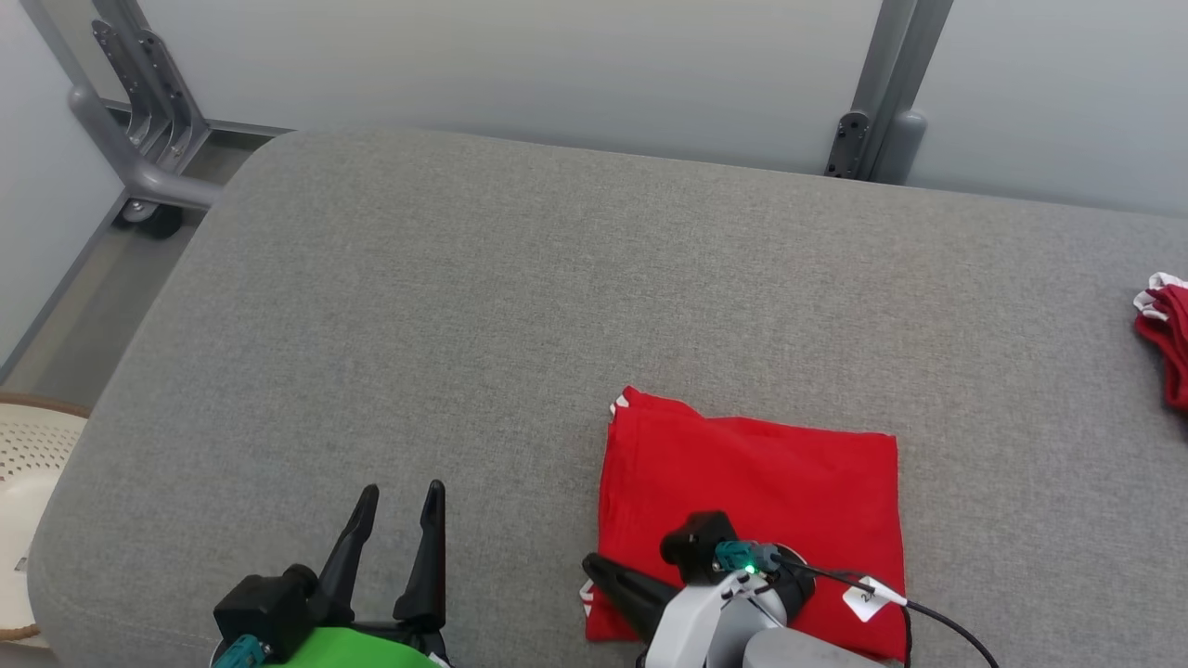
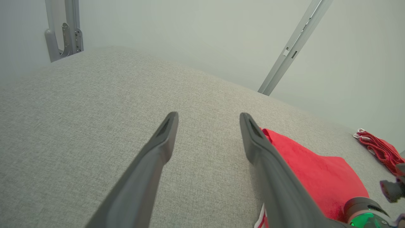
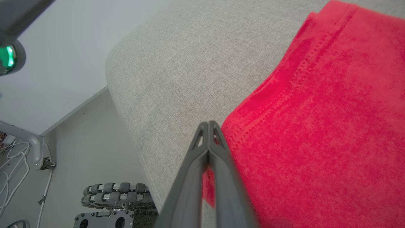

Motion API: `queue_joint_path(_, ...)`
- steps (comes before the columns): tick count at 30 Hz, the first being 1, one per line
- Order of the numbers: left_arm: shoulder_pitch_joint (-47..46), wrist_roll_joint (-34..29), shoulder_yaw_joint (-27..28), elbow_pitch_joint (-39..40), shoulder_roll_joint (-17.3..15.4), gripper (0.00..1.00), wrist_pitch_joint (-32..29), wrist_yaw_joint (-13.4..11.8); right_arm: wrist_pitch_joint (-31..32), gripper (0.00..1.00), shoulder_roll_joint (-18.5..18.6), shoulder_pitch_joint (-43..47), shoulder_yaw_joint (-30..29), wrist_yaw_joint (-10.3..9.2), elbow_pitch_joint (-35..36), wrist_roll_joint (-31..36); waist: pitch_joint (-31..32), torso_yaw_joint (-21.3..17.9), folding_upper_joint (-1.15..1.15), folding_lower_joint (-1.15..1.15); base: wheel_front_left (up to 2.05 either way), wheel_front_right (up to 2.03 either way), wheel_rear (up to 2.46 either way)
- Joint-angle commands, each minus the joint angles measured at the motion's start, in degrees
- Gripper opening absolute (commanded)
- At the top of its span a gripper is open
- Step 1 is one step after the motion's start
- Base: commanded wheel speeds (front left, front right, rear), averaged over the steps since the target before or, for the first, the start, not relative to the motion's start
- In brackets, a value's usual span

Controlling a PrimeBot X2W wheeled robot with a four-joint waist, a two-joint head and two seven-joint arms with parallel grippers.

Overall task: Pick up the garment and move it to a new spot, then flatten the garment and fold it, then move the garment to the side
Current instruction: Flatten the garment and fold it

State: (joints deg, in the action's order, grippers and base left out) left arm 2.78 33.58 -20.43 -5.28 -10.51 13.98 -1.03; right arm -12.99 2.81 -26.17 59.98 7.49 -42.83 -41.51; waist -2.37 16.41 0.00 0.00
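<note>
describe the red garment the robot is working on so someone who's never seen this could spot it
On the wide grey cushion, look near the front edge, right of centre, by the right gripper. The garment lies flat there, folded into a neat red rectangle with white trim at its left corners. The other red garment is a folded stack at the cushion's far right edge.

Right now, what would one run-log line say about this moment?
garment: folded, flat on gray cushion | right gripper: shut at its left edge, hold unclear | left gripper: open, empty
</note>
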Motion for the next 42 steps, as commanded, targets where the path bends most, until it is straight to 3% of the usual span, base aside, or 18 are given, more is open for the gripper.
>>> queue_joint_path(1,0.0,0.5,0.4,0.3,-0.5,1.00,0.2,-0.3,-0.9,0.00,0.2,-1.0,-0.3,-0.01,-0.1,-0.4,0.0,-0.5,0.00,0.00,0.00,0.00,0.00)
queue_joint_path(6,0.1,0.3,0.7,0.6,-0.8,1.00,0.4,-0.4,-2.2,0.00,0.2,-2.6,-5.6,-0.01,0.1,2.0,0.4,-2.5,0.00,0.00,0.00,0.00,0.00)
queue_joint_path(10,-1.4,-0.3,0.8,0.8,-1.3,1.00,0.4,-0.4,-2.2,0.00,0.9,-0.5,-17.5,-0.01,5.0,8.0,1.0,-4.7,0.00,0.00,0.00,0.00,0.00)
queue_joint_path(11,-1.8,-0.4,0.8,0.7,-1.4,1.00,0.3,-0.4,-2.2,0.05,1.1,0.6,-20.5,-0.01,6.4,10.1,1.2,-5.2,0.00,0.00,0.00,0.00,0.00)
queue_joint_path(13,-2.4,-0.5,0.9,0.4,-1.5,1.00,0.2,-0.5,-2.2,0.36,1.3,2.8,-26.4,-0.01,9.7,14.1,1.5,-6.4,0.00,0.00,0.00,0.00,0.00)
queue_joint_path(14,-2.8,-0.7,0.9,0.3,-1.6,1.00,0.2,-0.5,-2.2,0.59,1.3,3.8,-29.0,-0.01,11.2,15.7,1.6,-6.9,0.00,0.00,0.00,0.00,0.00)
queue_joint_path(15,-3.2,-0.9,1.0,0.1,-1.7,1.00,0.3,-0.5,-2.2,1.00,1.2,5.2,-31.6,-0.01,12.9,17.7,1.8,-7.5,0.00,0.00,0.00,0.00,0.00)
queue_joint_path(21,-4.2,-1.6,1.6,-1.1,-1.1,1.00,0.7,-1.0,-2.2,1.00,0.7,13.3,-44.7,-0.01,20.9,26.4,2.6,-11.1,0.00,0.00,0.00,0.00,0.00)
queue_joint_path(26,-3.4,-2.0,2.6,-1.9,-0.5,1.00,1.0,-1.2,-2.2,1.00,0.3,18.2,-51.0,-0.01,26.1,29.5,2.9,-13.4,0.00,0.00,0.00,0.00,0.00)
queue_joint_path(34,-1.3,-3.9,5.2,-2.6,0.5,1.00,1.2,-1.5,-2.2,1.00,0.1,23.5,-56.1,-0.01,32.2,29.2,3.4,-14.9,0.00,0.00,0.00,0.00,0.00)
queue_joint_path(42,0.8,-5.9,7.8,-2.5,1.6,1.00,1.3,-0.7,-2.2,1.00,0.1,24.8,-57.2,-0.01,33.0,29.1,3.4,-14.7,0.00,0.00,0.00,0.00,0.00)
